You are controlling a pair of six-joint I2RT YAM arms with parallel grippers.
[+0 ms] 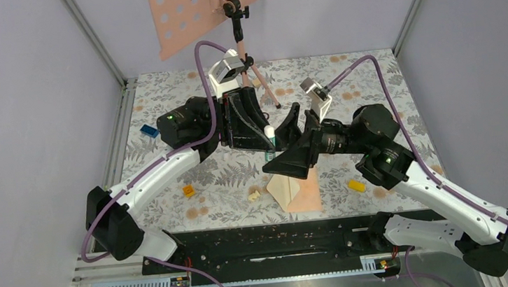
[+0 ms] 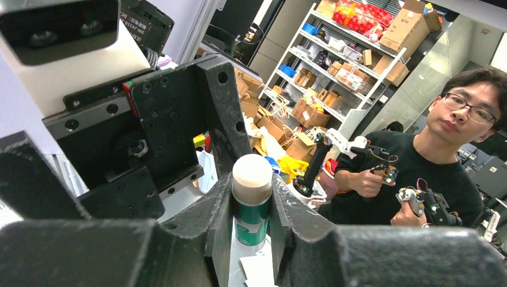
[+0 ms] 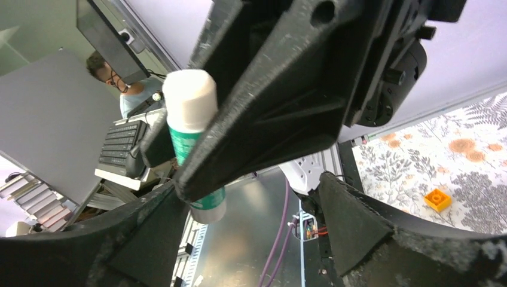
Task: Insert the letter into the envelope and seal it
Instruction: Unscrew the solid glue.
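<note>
Top external: clamping the glue stick in left fingers, right fingers wide at its 3 o'clock, envelope lying at 6 o'clock.

Left arm: reaches from the near left to the middle, elbow bent.
Left gripper: points right, fingers squeezed on a glue stick.
Right arm: reaches from the near right to the middle, bent too.
Right gripper: points left, fingers spread wide, close to the left gripper.
</note>
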